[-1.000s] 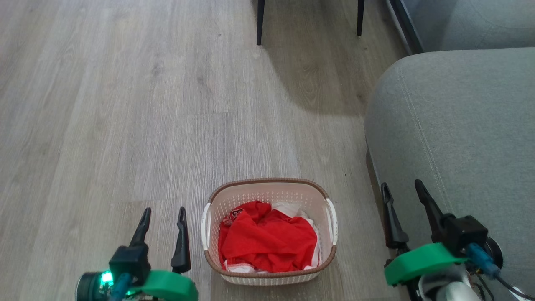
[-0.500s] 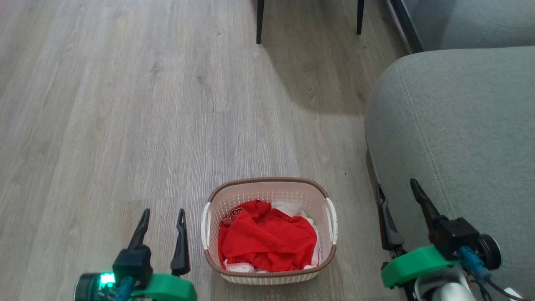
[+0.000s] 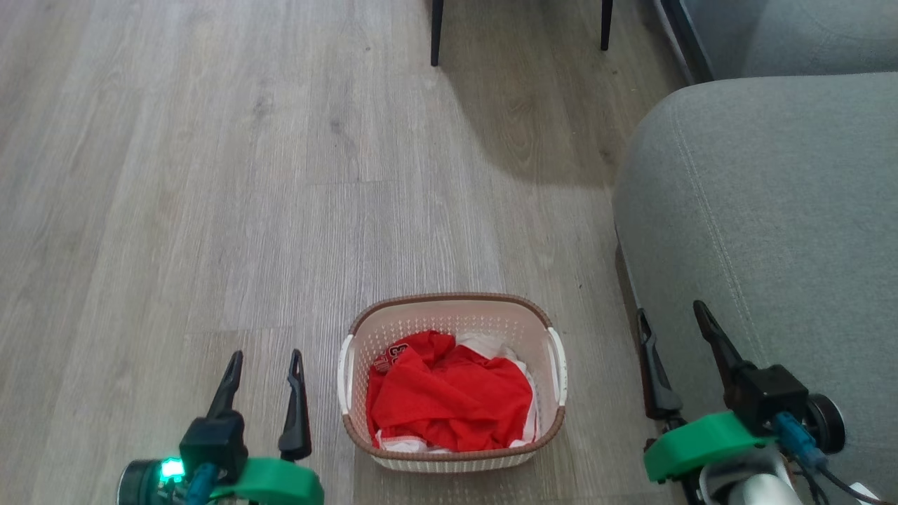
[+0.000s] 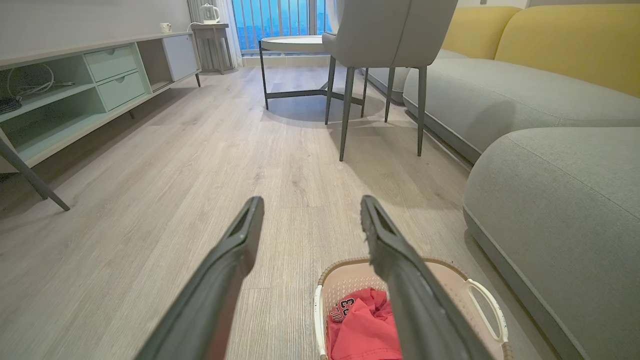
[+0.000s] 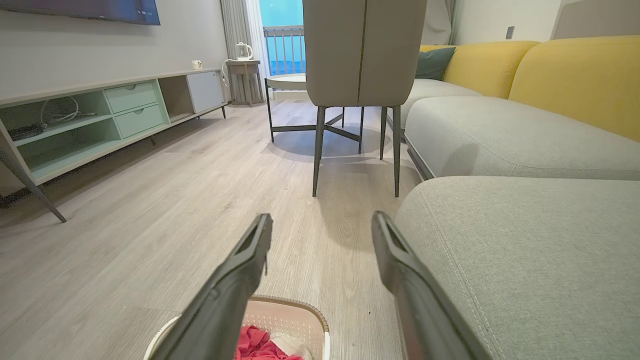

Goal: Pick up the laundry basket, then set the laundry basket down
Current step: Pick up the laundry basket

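Observation:
The laundry basket (image 3: 449, 312), cream with a brown rim and white side handles, sits on the wood floor low in the head view's centre. Red and white clothes (image 3: 449, 400) lie inside it. To its left my left gripper (image 3: 265, 356) stands open and empty, a short gap from the left handle (image 3: 344, 368). My right gripper (image 3: 672, 312) is open and empty too, to the right of the basket beside the sofa. The left wrist view has the basket (image 4: 345, 272) at the bottom between and behind the fingers. Its far rim (image 5: 295, 302) shows low in the right wrist view.
A grey sofa (image 3: 765, 210) fills the right side, close to my right gripper. Dark chair legs (image 3: 436, 35) stand farther ahead, with a small round table (image 4: 292, 45) behind. A pale green TV cabinet (image 4: 75, 90) runs along the left wall. Open floor (image 3: 210, 175) lies ahead and left.
The camera shifted slightly. My left gripper has drawn back a little toward me. My right gripper swayed left and came back beside the sofa. The basket has stayed put.

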Available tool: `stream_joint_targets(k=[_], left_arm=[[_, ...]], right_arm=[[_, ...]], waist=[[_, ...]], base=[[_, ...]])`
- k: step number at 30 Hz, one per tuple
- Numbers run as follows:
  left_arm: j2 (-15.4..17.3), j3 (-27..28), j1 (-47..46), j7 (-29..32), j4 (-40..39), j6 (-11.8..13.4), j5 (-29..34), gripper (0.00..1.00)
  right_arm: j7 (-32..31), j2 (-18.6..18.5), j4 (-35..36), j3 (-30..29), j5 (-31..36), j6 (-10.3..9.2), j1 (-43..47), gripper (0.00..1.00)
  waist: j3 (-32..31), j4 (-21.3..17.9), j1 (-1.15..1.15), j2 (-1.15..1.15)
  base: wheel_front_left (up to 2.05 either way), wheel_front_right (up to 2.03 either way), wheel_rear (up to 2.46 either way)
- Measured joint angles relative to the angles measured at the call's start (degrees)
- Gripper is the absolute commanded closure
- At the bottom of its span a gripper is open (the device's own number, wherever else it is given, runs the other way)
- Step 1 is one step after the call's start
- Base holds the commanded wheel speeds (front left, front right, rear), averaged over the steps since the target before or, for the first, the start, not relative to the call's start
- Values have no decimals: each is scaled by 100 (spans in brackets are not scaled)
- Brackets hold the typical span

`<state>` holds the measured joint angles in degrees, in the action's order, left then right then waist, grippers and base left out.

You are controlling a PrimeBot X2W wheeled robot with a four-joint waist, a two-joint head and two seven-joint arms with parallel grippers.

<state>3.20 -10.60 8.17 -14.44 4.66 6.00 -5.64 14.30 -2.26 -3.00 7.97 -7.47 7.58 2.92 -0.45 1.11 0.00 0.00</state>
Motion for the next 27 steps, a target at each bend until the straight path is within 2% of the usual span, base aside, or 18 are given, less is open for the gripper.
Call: stream_joint_targets(k=[14, 27], left_arm=[[-2, -8, -43, 0, 47, -44, -1, 0], [-13, -108, -835, -1, 602, -53, -311, 0]], right_arm=[[0, 0, -223, -124, -22, 0, -23, 0], [0, -2, -865, -211, 2, 0, -836, 0]], waist=[[179, 10, 0, 0], [1024, 64, 1, 0]], base=[[0, 0, 0], [0, 0, 0]])
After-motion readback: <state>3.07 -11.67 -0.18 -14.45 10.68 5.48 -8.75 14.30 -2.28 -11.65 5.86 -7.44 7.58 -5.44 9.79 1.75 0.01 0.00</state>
